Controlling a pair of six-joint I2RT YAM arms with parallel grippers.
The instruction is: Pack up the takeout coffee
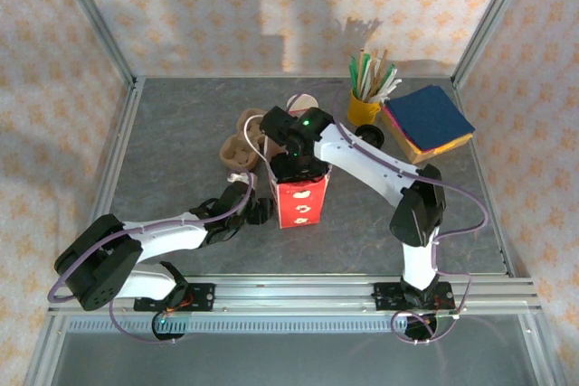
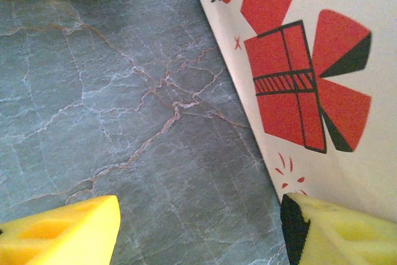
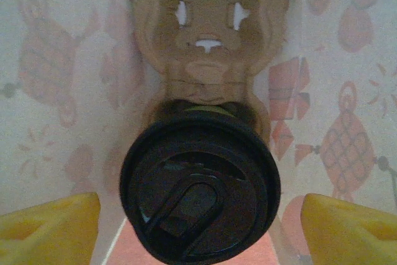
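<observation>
Both jaw pairs spread, gripping nothing. Cup (image 3: 200, 178) lidded, seated in carrier (image 3: 208, 29) inside bag (image 1: 300, 203) at middle of worktop (image 1: 181, 133). Right gripper (image 3: 201, 221) above cup, left gripper (image 2: 205, 228) just beside bag wall. Placing step seemingly done; next, raising right gripper straight up, clear of bag walls.

Readable text: none; no letters, numbers or brand names could be made out in any view.
Paper bag (image 2: 322, 91): red and black printed pictures, among them a ribbon-tied gift box with small sparks; no words.
Bag interior: faint lantern and gift motifs showed through; no writing.
Takeout coffee (image 3: 200, 190) lid: black moulded ridges, blurred; no lettering legible.
</observation>
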